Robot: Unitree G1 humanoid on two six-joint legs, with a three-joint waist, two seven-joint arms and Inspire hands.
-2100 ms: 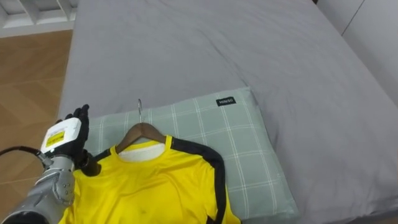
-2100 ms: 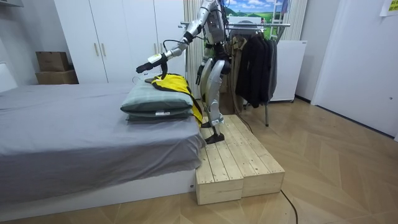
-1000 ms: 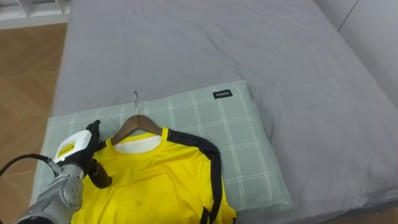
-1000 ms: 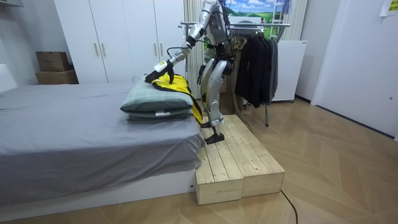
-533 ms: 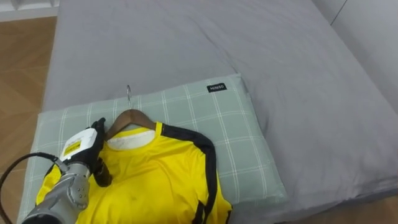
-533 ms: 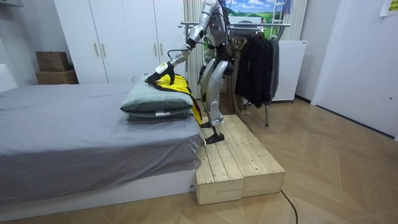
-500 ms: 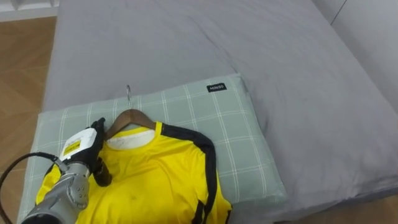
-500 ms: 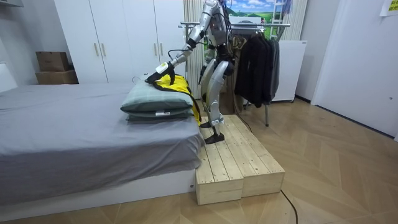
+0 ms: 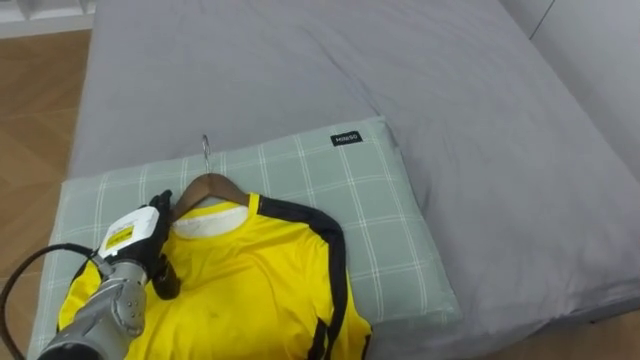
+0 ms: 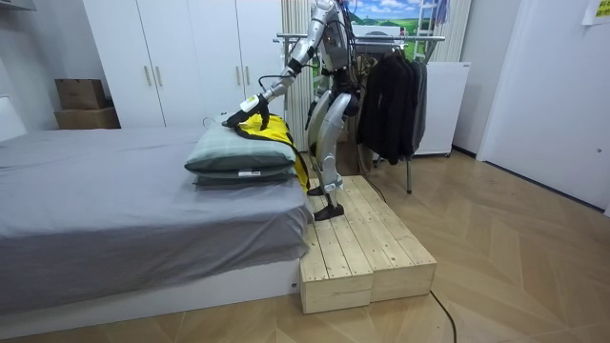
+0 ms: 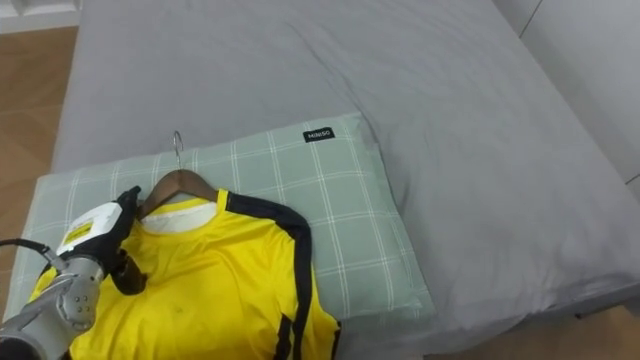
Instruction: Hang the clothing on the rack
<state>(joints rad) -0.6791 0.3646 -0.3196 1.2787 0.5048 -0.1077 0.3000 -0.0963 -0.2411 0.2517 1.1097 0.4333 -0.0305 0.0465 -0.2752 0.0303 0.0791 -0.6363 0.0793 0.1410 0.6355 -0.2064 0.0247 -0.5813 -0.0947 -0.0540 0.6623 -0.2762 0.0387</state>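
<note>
1. The left hand [image 9: 130,245] comes in at about 8 o'clock of the eye views and lies palm down on the near shoulder of a yellow shirt [image 9: 250,295].
2. Its fingers [image 9: 160,203] are released and fairly straight, pointing toward 1 o'clock. The thumb [image 9: 166,284] is spread apart from them toward 5 o'clock and rests on the yellow cloth. They grasp nothing.
3. The shirt is spread flat with its collar toward 12 o'clock. A dark stripe runs along the shoulder and down the side farther from the hand.
4. A wooden hanger [image 9: 207,187] sits inside the collar. Its near arm ends right at the fingertips, touching or just beside them, at 1 o'clock from the palm. Its metal hook [image 9: 205,148] sticks out toward 12 o'clock.
5. Shirt and hanger lie on a pale green checked pillow [image 9: 385,225], which carries a small dark label at its 1 o'clock corner.
6. The pillow rests on a bed [image 9: 300,60] with a grey cover that stretches away toward 12 o'clock. Wood floor [image 9: 35,90] shows at 10 o'clock.
7. In the room view the robot stands upright on a wooden platform [image 10: 357,250] at the bed's edge, with its left arm stretched down to the shirt.
8. Behind the robot stands a clothes rack [image 10: 391,90] hung with dark clothes.
</note>
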